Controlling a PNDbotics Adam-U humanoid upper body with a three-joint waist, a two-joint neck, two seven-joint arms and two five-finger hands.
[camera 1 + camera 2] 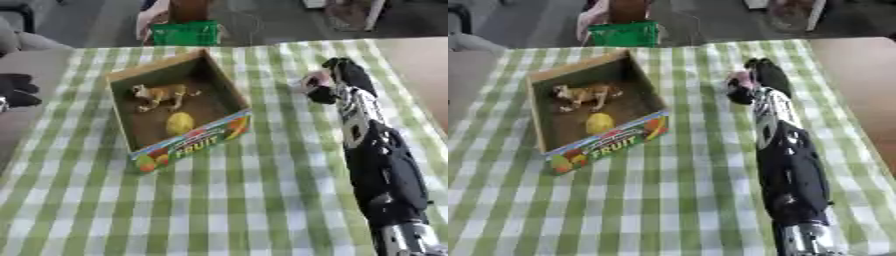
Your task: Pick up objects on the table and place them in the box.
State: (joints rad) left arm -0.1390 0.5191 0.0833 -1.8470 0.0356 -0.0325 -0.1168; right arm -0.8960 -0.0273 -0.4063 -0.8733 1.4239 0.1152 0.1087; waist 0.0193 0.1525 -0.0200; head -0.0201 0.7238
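Observation:
A cardboard box printed with "FRUIT" stands open on the green checked cloth, left of centre. Inside it lie a small tan toy animal and a yellow lemon-like fruit. My right arm reaches up from the lower right. Its hand is to the right of the box, fingers curled round a small pink and white thing just above the cloth. My left hand shows as a dark shape at the left edge, away from the box.
A green crate stands on the floor beyond the table's far edge. Bare brown table top shows to the right of the cloth. The checked cloth stretches in front of the box.

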